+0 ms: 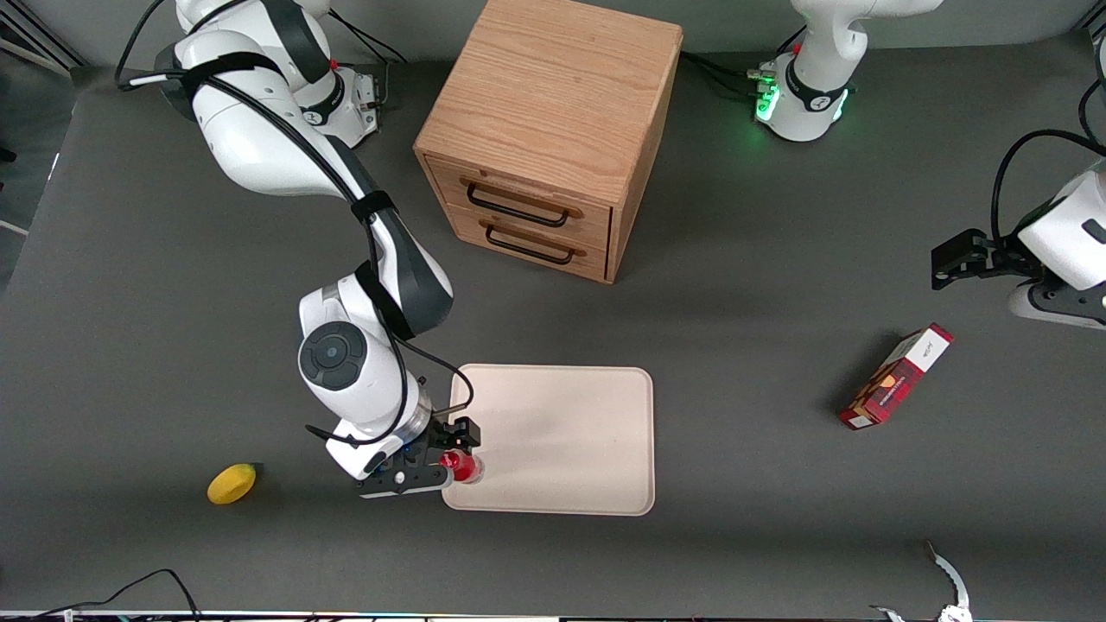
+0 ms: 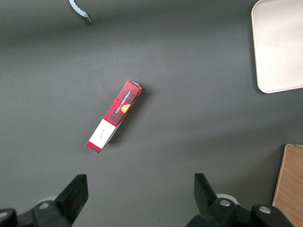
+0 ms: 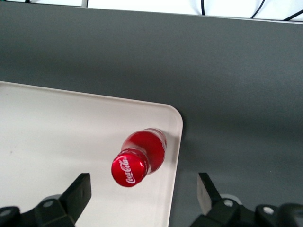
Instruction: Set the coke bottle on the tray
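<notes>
Down at the lower middle of the front view, we saw the coke bottle (image 1: 465, 466) standing upright on the tray (image 1: 570, 432), at its corner, between the spread-apart fingers of the end effector (image 1: 436, 462), untouched, on the grey desk (image 1: 743, 285).

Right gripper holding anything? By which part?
Nothing held. The gripper is open above the coke bottle, fingers apart from its cap; the bottle stands on the tray near a corner.
</notes>
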